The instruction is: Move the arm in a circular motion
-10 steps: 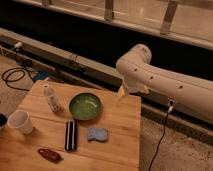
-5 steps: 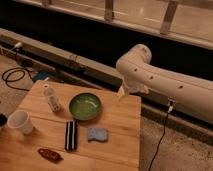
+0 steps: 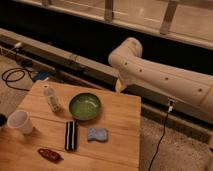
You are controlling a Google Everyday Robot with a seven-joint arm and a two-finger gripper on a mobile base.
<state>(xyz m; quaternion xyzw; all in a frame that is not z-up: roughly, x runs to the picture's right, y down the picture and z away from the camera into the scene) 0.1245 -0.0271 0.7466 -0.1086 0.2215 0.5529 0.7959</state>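
Note:
The arm [image 3: 160, 75] is a thick cream-white tube with small dark holes, reaching in from the right edge to a rounded elbow [image 3: 127, 52] at the upper middle. From the elbow a short segment drops to a small yellowish-tan tip, the gripper [image 3: 119, 86], which hangs just above the far edge of the wooden table [image 3: 120, 125]. It holds nothing that I can see. The tip is behind and to the right of the green bowl [image 3: 85, 106].
On the table stand a white cup [image 3: 20, 121], a small pale bottle [image 3: 50, 98], a black bar-shaped object [image 3: 71, 135], a blue sponge [image 3: 97, 134] and a reddish object [image 3: 49, 154]. Black cables [image 3: 12, 77] lie on the floor at left. A dark ledge and railing run behind.

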